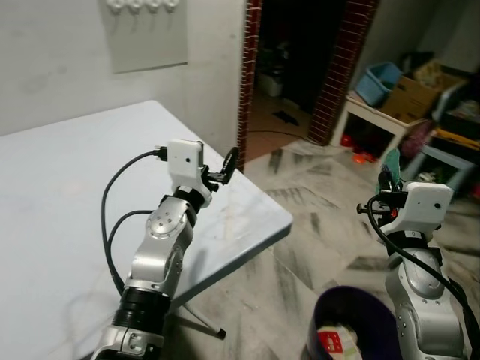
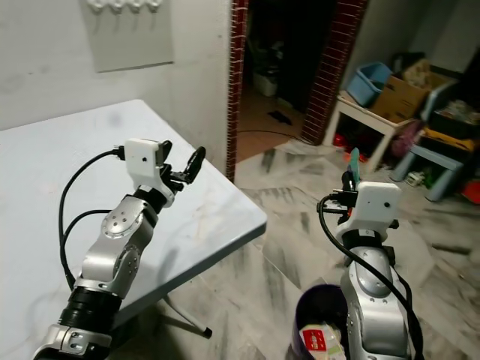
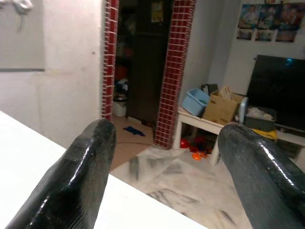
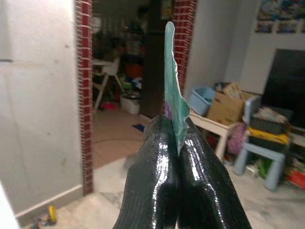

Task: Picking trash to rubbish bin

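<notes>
My right gripper (image 4: 175, 136) is shut on a thin green wrapper (image 4: 172, 90), which sticks up between its fingertips; it also shows as a green wrapper (image 1: 391, 166) above the right wrist camera. This arm is raised over the floor, beyond a dark purple rubbish bin (image 1: 352, 309) that holds a red and white packet (image 1: 334, 341). My left gripper (image 3: 164, 143) is open with nothing between its fingers, raised over the far corner of the pale blue-white table (image 1: 60, 195).
The table's corner edge (image 1: 281, 217) lies just left of the bin. A brick-framed doorway (image 1: 300, 67) opens ahead. At the right stand a low white table with a blue tub (image 1: 379, 81) and a cardboard box (image 1: 409, 94). The marble floor (image 1: 322, 187) is open between.
</notes>
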### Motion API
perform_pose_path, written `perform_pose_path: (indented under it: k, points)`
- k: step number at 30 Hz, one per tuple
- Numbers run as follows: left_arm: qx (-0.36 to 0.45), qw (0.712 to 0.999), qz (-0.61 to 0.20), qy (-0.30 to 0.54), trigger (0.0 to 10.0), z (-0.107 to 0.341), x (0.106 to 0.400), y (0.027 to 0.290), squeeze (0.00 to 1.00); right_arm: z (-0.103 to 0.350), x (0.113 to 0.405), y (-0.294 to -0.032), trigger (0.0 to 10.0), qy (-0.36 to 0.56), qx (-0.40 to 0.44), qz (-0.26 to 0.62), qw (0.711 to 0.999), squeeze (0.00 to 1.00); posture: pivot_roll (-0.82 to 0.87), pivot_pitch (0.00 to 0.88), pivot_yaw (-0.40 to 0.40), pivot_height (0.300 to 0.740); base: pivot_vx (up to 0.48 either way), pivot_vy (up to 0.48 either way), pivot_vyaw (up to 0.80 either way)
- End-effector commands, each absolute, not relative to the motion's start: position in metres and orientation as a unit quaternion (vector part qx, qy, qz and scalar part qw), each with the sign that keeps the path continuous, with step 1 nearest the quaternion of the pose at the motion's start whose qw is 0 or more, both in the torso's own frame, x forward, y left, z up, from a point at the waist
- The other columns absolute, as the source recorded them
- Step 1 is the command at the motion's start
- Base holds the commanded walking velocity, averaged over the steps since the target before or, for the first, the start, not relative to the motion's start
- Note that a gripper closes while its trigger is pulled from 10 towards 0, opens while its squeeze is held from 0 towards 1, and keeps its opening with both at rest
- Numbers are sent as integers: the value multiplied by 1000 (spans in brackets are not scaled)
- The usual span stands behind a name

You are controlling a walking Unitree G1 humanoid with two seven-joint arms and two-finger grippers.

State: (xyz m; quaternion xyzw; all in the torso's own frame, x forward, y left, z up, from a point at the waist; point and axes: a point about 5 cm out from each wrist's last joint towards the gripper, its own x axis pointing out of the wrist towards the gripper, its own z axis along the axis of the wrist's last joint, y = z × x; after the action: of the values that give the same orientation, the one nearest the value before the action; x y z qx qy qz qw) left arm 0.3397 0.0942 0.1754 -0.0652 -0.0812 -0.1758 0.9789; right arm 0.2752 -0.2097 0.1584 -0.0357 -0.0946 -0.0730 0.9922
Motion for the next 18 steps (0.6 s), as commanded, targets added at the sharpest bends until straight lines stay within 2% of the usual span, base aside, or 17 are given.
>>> perform_pose_path:
  k: [1,12,14,18]
  points:
    - [-66,977,-188,-81,10000,179,341,89,0,163,274,-210,10000,-99,-37,-75,992,0,-187,26,-10,740,0,0,-744]
    - [-59,975,-203,-68,10000,174,340,86,0,161,270,-210,10000,-94,-39,-81,991,0,-197,29,-4,740,0,0,-744]
    - [-67,974,-205,-65,10000,174,340,86,0,162,269,-209,10000,-95,-37,-82,991,0,-198,28,-3,740,0,-480,-737]
    - [-61,974,-211,-56,10000,172,340,84,0,163,266,-208,10000,-104,-25,-79,991,0,-201,25,1,740,0,-480,0]
